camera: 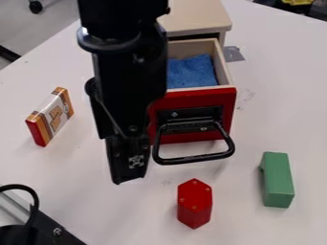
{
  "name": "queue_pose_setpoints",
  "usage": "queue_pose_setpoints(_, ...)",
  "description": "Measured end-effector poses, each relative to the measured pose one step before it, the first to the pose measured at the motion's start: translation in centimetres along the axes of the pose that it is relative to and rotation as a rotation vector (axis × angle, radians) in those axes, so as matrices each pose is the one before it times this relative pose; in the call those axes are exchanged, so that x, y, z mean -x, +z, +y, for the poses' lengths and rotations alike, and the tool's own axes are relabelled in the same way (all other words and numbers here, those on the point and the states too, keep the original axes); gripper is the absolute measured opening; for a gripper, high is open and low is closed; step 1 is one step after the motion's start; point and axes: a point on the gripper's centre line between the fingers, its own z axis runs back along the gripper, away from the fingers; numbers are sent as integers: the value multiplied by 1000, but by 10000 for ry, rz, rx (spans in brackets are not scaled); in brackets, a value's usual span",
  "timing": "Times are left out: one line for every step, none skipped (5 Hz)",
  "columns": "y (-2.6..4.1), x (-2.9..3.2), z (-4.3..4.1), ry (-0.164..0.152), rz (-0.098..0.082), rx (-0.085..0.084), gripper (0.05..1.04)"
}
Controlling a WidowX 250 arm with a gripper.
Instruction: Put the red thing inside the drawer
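The cloth (191, 72) looks rough, the drawer (222, 67) smooth wood, its handle (195, 159) glossy metal, the red block (195, 206) smooth.

The top edge cuts off the upper part of the black arm (127, 72), the back of the pale cabinet (201, 14) and a yellow thing (298, 2) at the upper right of the frame. The arm hides the left side of the drawer (220, 98) and part of the blue cloth (191, 72), which itself covers the drawer's floor. Black hardware (45, 229) at the lower left runs out of frame, as does the table (256, 86) at right and bottom.
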Motion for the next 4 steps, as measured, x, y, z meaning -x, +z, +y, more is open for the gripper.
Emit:
queue_pose_setpoints(-263, 188, -112, 21, 89, 61, 1000)
queue_pose_setpoints(-1514, -1484, -98, -441, 68, -66, 1000)
queue_pose_setpoints(-1293, -1440, -312, -361, 95, -59, 1000)
queue_pose_setpoints(-821, -1610, -47, 142, 129, 31, 1000)
